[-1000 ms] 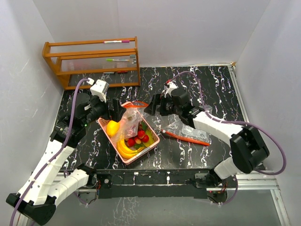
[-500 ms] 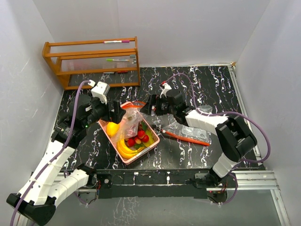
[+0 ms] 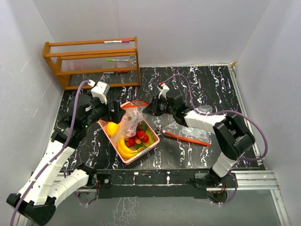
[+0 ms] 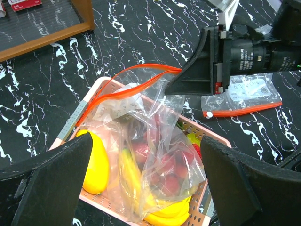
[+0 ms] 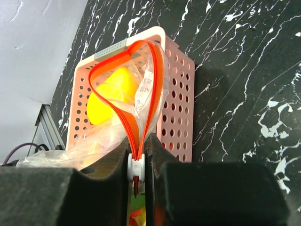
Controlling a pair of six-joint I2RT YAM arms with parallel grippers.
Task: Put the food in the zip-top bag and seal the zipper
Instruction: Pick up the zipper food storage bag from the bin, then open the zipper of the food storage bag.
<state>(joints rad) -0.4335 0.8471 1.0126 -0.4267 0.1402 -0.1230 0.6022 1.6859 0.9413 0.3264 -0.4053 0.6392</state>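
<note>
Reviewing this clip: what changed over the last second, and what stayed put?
The right claw edged left toward the basket and closed on the orange zipper end of the zip-top bag; a second ago it stood open, holding nothing. Unchanged: the left claw open beside the pink basket, the food in the basket, the spare bag lying on the table.
</note>
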